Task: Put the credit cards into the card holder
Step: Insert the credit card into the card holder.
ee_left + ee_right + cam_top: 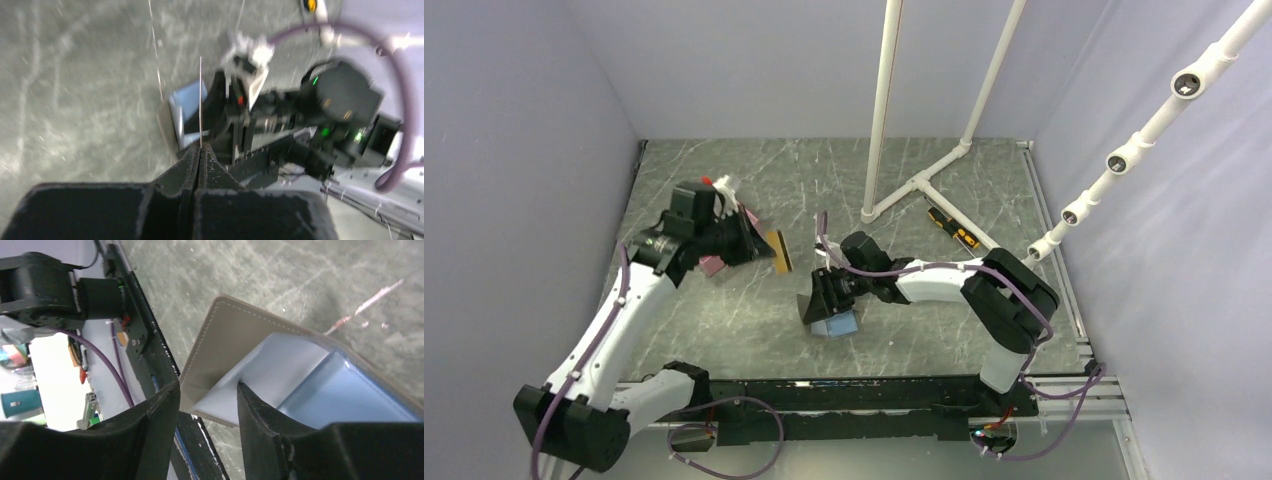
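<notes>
My left gripper (759, 245) (200, 147) is shut on an orange credit card (776, 250), which shows edge-on as a thin line (200, 90) in the left wrist view. The card holder (835, 324) (187, 107) lies open in the middle of the table, its grey flap (225, 340) raised and its light blue lining (345, 395) showing. My right gripper (816, 305) (207, 385) is open and straddles the flap's lower corner. One finger (255, 415) rests on the lining side and the other finger (157, 415) stands clear of the grey outer side.
A pink box (713, 265) sits under and behind my left gripper. A white pipe frame (914, 185) stands at the back centre, with a yellow-and-black screwdriver (954, 228) beside its base. Pale lavender walls close in the table on three sides.
</notes>
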Robot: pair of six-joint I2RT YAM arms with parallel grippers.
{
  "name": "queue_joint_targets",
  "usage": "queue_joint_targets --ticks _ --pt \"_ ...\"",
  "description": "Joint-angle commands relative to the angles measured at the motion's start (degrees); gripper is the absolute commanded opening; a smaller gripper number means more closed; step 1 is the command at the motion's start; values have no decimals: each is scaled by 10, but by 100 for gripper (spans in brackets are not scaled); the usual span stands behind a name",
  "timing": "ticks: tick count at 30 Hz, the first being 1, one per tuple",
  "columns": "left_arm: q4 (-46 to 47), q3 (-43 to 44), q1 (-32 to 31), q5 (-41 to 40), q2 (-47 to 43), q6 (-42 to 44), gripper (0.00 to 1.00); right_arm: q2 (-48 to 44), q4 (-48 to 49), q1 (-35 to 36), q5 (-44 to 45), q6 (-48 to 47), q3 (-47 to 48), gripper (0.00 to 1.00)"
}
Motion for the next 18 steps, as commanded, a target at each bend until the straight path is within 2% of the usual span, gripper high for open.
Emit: queue_joint_targets --ticks 1,4,9,13,16,18 --pt "-18 -55 -66 -38 -50 -70 0 9 114 -15 -105 61 -15 53" --pt "32 -97 -102 -3 -75 -112 0 11 172 -27 -131 107 -36 57" --pt "85 -130 -168 -11 -84 -152 0 -7 180 -56 -128 126 -73 54" --pt "113 -138 -214 -18 -48 -157 0 -10 204 -61 -142 130 -96 36" --pt "113 -132 -255 -48 -20 -159 0 -9 246 -65 -151 151 -115 28" --pt "112 -133 -278 -75 -12 -165 0 -8 247 -65 -148 149 -117 18"
